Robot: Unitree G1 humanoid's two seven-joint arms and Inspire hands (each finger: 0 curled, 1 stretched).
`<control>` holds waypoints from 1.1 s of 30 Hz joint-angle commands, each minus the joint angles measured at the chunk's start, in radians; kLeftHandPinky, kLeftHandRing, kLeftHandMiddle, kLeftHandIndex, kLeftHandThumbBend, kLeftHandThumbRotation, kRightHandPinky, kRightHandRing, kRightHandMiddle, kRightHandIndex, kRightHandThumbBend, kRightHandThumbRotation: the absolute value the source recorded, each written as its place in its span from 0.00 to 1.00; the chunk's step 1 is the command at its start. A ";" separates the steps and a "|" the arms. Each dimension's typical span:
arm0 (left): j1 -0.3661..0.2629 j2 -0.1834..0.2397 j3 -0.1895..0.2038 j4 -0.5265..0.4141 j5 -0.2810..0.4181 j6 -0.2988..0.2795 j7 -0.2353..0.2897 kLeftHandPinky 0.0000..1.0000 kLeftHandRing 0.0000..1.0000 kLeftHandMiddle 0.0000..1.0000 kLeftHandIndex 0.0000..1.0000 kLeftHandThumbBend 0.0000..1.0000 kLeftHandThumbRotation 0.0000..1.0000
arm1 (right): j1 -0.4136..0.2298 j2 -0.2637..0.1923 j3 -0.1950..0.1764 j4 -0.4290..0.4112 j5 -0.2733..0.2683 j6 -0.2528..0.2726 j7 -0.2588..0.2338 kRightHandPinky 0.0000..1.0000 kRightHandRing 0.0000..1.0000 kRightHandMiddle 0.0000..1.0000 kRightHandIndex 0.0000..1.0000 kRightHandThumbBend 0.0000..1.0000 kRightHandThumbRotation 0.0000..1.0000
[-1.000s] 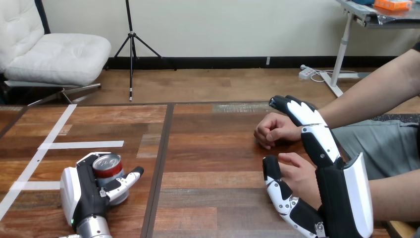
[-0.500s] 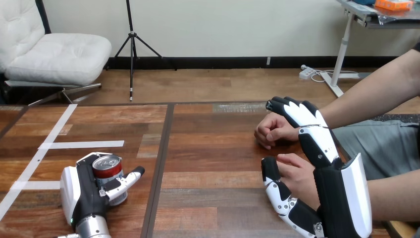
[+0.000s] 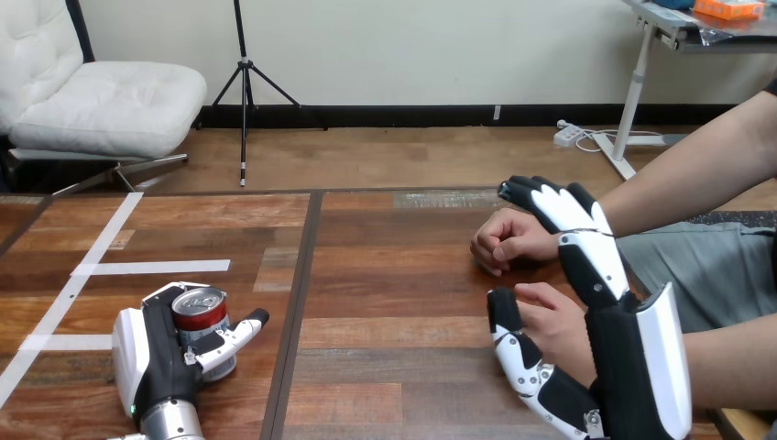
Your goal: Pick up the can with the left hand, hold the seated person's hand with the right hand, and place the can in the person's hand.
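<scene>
The wooden table [image 3: 385,275] runs across the view, split by a dark seam [image 3: 298,302], with white tape strips [image 3: 151,268] on its left part.

At the lower left the left hand [image 3: 151,353] is clasped around the can [image 3: 200,316] – fingers curled round the far side, thumb along the near side. The can stands upright in that grip, its silver top facing up and a red band below the rim, just left of the seam.

At the lower right the right hand [image 3: 623,367] reaches forward with its fingers stretched nearly straight, not wrapped around anything. The person's nearer hand [image 3: 554,321] lies in the gap between its thumb and its fingers, the thumb just beside it; whether they touch cannot be told. The fingertips extend further – over the wrist of the person's farther hand [image 3: 508,240], which rests on the table as a loose fist. The can is well apart from both of the person's hands, across the seam.
</scene>
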 commanded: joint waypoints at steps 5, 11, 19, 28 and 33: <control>-0.012 -0.001 -0.007 -0.023 -0.013 -0.069 -0.014 0.33 0.38 0.44 0.44 0.77 0.00 | -0.036 -0.007 0.002 -0.034 0.027 -0.010 0.005 1.00 0.92 0.89 0.85 0.22 0.12; 0.004 -0.014 0.005 -0.054 -0.044 -0.101 -0.049 0.33 0.38 0.44 0.44 0.79 0.00 | -0.038 -0.007 0.001 -0.034 0.024 -0.009 0.005 1.00 0.93 0.89 0.85 0.22 0.12; 0.041 -0.021 -0.004 -0.130 -0.054 -0.149 -0.072 0.33 0.38 0.44 0.45 0.80 0.00 | -0.036 -0.003 -0.003 -0.039 0.006 -0.004 -0.002 1.00 0.92 0.89 0.85 0.22 0.11; 0.111 -0.041 -0.005 -0.275 -0.100 -0.225 -0.157 0.33 0.39 0.44 0.45 0.81 0.00 | -0.037 -0.002 -0.003 -0.037 0.009 -0.002 -0.001 1.00 0.92 0.89 0.85 0.22 0.11; 0.164 -0.056 -0.013 -0.386 -0.140 -0.281 -0.223 0.34 0.40 0.44 0.46 0.80 0.00 | -0.041 -0.009 0.001 -0.034 0.035 -0.003 0.011 1.00 0.93 0.89 0.85 0.23 0.10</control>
